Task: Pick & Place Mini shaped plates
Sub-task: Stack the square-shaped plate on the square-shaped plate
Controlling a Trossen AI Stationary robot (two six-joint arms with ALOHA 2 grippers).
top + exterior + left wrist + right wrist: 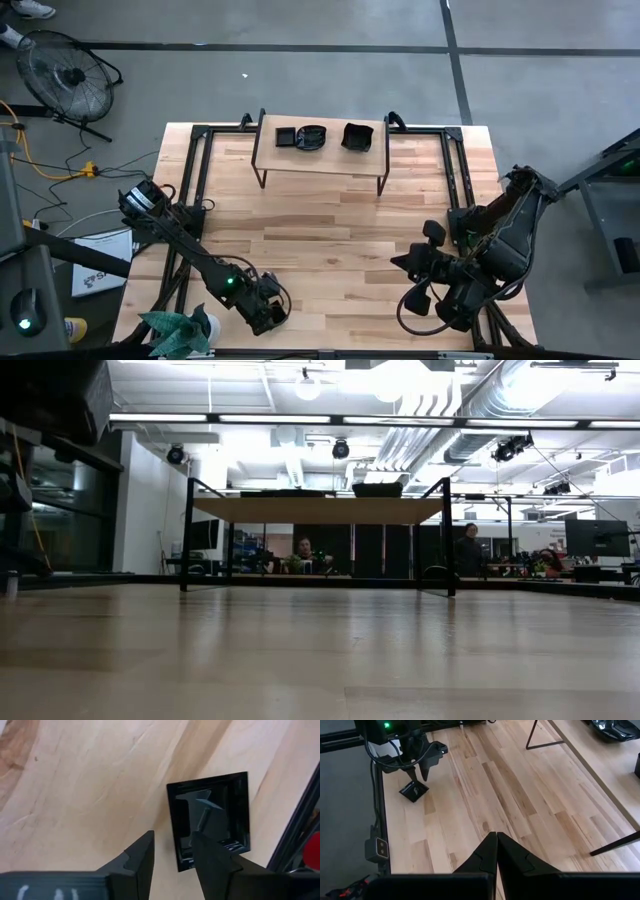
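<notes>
A small glossy black square plate lies flat on the wooden table near its front left corner, also seen in the right wrist view. My left gripper points steeply down at it, open, one finger over the plate's hollow and one outside its rim. Three more black plates rest on a raised wooden shelf at the far side. My right gripper hangs shut and empty above the table's right side. My left gripper straddles one side rim of the square plate from above, slanting down. One finger stands over the inside and the other outside. Whether either finger touches the rim, I cannot tell. The plate lies flat on the table.
A green plant stands at the front left corner, close to my left arm. Black metal frame rails run along the table's sides. The shelf's thin legs stand on the far half. Bare wood lies between the arms.
</notes>
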